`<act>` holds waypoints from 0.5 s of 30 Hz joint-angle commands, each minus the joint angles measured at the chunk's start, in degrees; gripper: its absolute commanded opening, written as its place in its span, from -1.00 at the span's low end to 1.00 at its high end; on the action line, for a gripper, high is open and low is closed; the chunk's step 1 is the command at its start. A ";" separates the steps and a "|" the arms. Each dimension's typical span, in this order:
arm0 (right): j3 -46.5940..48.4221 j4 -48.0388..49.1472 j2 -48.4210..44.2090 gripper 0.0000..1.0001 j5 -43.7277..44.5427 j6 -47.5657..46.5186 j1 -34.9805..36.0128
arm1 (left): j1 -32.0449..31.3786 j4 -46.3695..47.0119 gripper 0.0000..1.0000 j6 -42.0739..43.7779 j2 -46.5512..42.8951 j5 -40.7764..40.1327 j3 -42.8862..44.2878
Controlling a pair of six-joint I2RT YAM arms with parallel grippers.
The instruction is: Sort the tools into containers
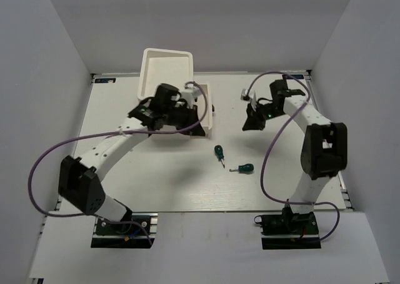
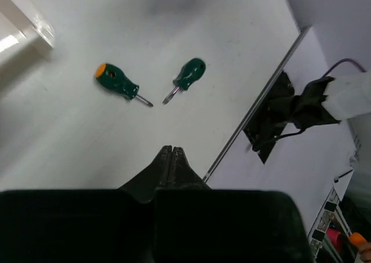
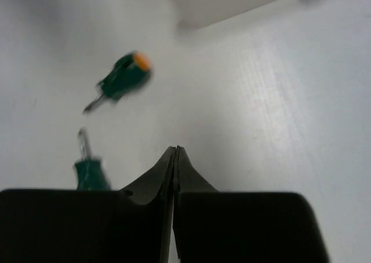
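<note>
Screwdrivers (image 1: 219,152) (image 1: 244,168) lie on table (image 1: 156,184); left pincer (image 2: 173,151), right pincer (image 3: 175,151) closed, empty.

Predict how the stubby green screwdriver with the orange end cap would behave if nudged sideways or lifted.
The screwdriver probably rolls: its handle looks rounded and it lies loose on the smooth white table. It likely stays rigid, with a short metal shaft in a hard-looking handle. Small, so probably light.
</note>
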 commanded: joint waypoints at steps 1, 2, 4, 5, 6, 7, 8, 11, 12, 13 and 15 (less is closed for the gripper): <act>-5.63 -25.20 -6.34 -0.91 -5.50 -34.67 0.48 | -6.21 -1.91 -1.00 -2.89 3.43 -11.78 3.36; -10.08 -25.48 -7.30 -0.60 -4.60 -38.36 0.56 | -7.19 -1.91 -1.00 -4.48 4.22 -14.33 3.37; -13.80 -23.99 -11.08 0.20 -2.32 -38.22 0.30 | -9.91 -1.04 -0.26 -7.64 6.50 -19.34 3.37; -15.99 -22.42 -12.75 0.35 -1.87 -38.22 0.56 | -10.80 -1.04 0.00 -8.44 7.30 -22.15 3.98; -16.80 -19.71 -14.16 0.61 -1.25 -36.74 0.74 | -11.59 -1.04 0.32 -8.45 8.35 -23.05 3.98; -18.72 -18.46 -15.65 0.77 -1.07 -36.12 0.65 | -13.16 -1.04 0.37 -9.32 9.40 -24.97 4.94; -20.22 -16.36 -16.27 0.77 -0.90 -34.29 0.74 | -13.96 -1.04 0.46 -10.29 11.50 -26.90 5.47; -22.43 -8.71 -18.30 0.80 0.50 -27.72 1.01 | -16.94 -1.91 0.48 -12.74 15.12 -33.83 8.80; -23.30 -7.47 -18.47 0.80 1.38 -26.46 1.00 | -17.57 -3.31 0.50 -13.98 17.56 -36.13 9.95; -23.48 -4.15 -19.17 0.80 2.08 -25.40 0.92 | -18.18 -4.97 0.50 -15.90 18.72 -39.02 11.18; -24.36 -2.99 -19.70 0.80 2.70 -22.67 0.74 | -19.50 -7.08 0.50 -19.86 20.74 -43.16 13.47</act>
